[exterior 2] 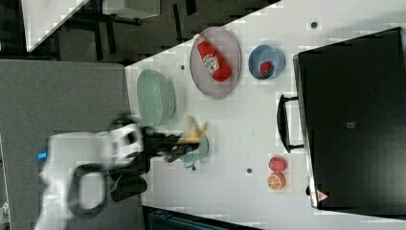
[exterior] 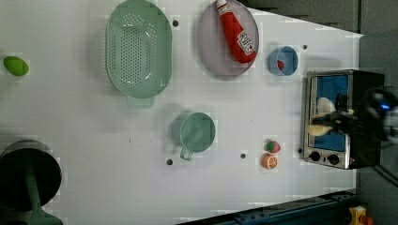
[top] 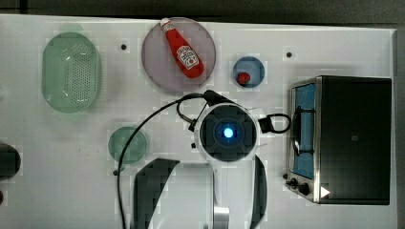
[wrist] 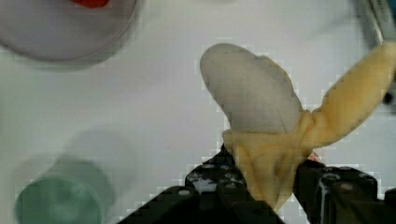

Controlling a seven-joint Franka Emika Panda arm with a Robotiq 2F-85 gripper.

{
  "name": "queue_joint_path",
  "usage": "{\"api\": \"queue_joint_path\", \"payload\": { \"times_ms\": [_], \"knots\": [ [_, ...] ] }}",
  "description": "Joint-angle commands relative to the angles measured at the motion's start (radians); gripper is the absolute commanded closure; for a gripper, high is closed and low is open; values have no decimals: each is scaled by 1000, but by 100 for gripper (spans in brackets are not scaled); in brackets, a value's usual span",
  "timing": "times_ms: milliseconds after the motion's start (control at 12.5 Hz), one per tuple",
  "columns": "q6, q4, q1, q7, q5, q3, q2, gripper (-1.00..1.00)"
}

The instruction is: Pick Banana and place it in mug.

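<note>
The banana [wrist: 266, 140] is pinched in the claw [wrist: 268, 186], peeled tip pointing away from the fingers, held above the surface [wrist: 154, 93]. The mug [top: 127, 145] stands well apart, toward the top view's left of the arm, but the carry should go the other way.

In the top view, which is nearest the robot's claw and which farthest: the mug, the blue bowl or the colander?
From the gripper, under the lit wrist:
1. Blue bowl, just above it in the top view.
2. Mug, to the top view's left.
3. Colander, far upper left.
</note>
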Motion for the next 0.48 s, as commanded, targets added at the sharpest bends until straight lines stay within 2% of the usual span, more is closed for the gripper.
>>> {"api": "queue_joint_path", "payload": {
  "times_ms": [80, 320, 480],
  "knots": [
    [-135, 65, 4, 58, 14, 57, -8, 34],
    [-143, 70, 26, 205, 30, 153, -16, 34],
    [-142, 69, 42, 338, 78, 233, -15, 34]
  ]
}}
